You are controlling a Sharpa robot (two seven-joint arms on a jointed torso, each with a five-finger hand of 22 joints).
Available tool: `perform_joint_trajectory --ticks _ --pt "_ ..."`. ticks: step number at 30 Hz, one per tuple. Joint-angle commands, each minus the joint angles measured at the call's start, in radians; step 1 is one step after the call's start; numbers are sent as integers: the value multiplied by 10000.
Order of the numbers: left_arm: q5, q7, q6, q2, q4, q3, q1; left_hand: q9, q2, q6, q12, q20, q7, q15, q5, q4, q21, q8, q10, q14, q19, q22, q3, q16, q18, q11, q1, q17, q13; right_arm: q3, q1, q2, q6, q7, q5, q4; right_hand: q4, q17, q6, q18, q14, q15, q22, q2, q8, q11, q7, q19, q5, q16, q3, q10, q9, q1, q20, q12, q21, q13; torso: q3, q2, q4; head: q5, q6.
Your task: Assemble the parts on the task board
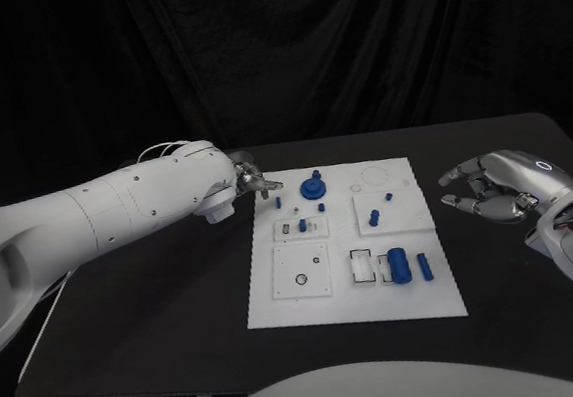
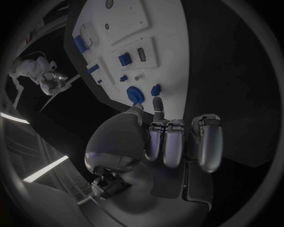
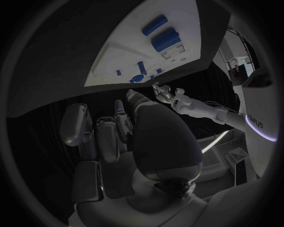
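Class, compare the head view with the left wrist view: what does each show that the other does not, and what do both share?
Head view alone: the whole white task board at once, with the two large blue cylinders lying side by side near its front edge, and the left hand seen from outside at the board's far left corner.

Left wrist view alone: the left hand's palm and fingers from behind, holding nothing.

Both: the round blue knob-like part, the board, and the right hand off the board, fingers curled.
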Motion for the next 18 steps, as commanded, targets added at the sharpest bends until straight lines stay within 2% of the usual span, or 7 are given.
perform_joint_trajectory --ticks 1,10,18 --pt "-23 227 514 89 -128 11 -53 16 6 -86 -42 -37 -17 -26 -74 -1 -71 11 1020 1020 466 2210 -17 27 -135 -20 101 2635 2629 8 -20 20 2 87 -36 -12 65 1148 81 119 162 -12 1502 38 9 21 20 -31 37 4 18 9 -12 50 -13 -6 -17 6 -1 9 -37 2 -2" --pt "-23 232 706 258 -424 12 -198 -12 74 -344 -42 4 64 26 -47 -7 -149 -176 1020 1020 422 2185 -38 27 -117 46 247 2635 2629 8 -23 94 -16 133 -36 -40 74 1155 79 117 168 -11 1505 57 4 20 18 -23 51 9 29 17 -21 59 -12 -2 -13 10 32 -10 -36 -60 -2" --pt "-23 271 656 338 -554 12 -250 -18 79 -397 -42 16 82 40 -14 -23 -173 -215 1020 1020 410 2178 -42 27 -112 61 292 2635 2629 8 -23 106 17 126 -36 -46 74 1155 79 117 168 -11 1505 57 4 20 18 -23 51 9 29 17 -21 59 -12 -2 -13 10 31 -18 -12 -112 -2"
